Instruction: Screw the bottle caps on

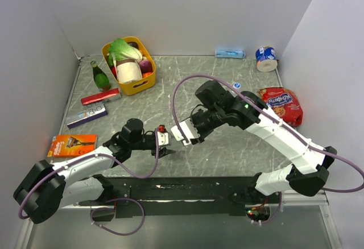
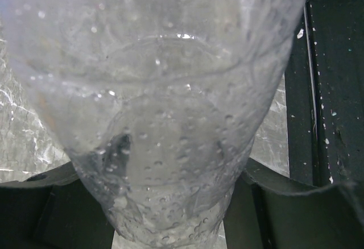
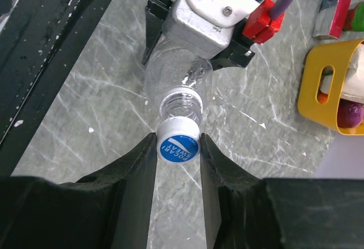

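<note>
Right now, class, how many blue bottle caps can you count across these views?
2. One cap is pinched in the right fingers at the mouth of the clear bottle; another cap lies on the table beyond the right arm. Others may be hidden.

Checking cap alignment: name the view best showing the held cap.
Right wrist: the cap sits centred between the fingers, at the bottle neck. Top view hides it between the arms; left wrist shows only bottle.

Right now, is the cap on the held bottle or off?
Not screwed on. The cap, pinched in the right gripper, sits at the mouth of the bottle, whose neck threads show bare. Whether threading has begun, cannot tell.
</note>
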Robot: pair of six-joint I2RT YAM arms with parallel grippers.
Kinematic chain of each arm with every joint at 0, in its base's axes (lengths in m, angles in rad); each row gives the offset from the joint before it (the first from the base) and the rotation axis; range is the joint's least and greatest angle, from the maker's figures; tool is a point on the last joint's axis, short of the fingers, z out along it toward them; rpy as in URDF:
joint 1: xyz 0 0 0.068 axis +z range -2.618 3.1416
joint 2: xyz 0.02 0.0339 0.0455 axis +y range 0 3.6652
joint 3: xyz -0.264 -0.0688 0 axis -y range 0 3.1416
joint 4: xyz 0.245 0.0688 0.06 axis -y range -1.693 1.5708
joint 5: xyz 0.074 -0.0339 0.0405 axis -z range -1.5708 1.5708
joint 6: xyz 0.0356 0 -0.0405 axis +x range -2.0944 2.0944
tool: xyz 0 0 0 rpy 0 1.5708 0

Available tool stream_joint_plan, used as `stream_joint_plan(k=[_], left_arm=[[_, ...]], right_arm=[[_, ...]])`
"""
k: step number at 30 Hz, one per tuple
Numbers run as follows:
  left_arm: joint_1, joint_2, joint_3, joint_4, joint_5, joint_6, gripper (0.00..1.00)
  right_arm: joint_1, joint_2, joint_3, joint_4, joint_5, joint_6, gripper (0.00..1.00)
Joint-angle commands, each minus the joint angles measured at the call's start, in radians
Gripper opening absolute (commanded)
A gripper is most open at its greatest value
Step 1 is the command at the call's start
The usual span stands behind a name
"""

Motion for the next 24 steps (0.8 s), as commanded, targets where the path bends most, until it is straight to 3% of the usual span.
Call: stream_joint_plan(k=[1,8,17,20,24], left_arm=[[-0.01,-0.017,0.017,0.094,0.05,0.027,0.01],[-0.012,-0.009,0.022,0.106,0.041,0.041,0.01],[-0.013,-0.003,0.031,0.118,0.031,0.036,0.01],[-0.013,-0.007,0.022,0.181,0.002,-0.01,0.01],[-0.015,-0.015,-0.001,0.279,-0.053,-0.094,0.01]], right_arm=[[0.014,0.021,0.032,0.026,-0.016,0.011,0.22],[0.023,0.055,0.07,-0.104,-0.065,-0.078,0.24],[0.035,0.067,0.064,-0.103,-0.051,-0.102,0.24],[0.037,0.086,0.073,-0.107,-0.046,-0.057,0.24],[0.031,0.156,0.128,-0.136,-0.03,0.129,0.23]])
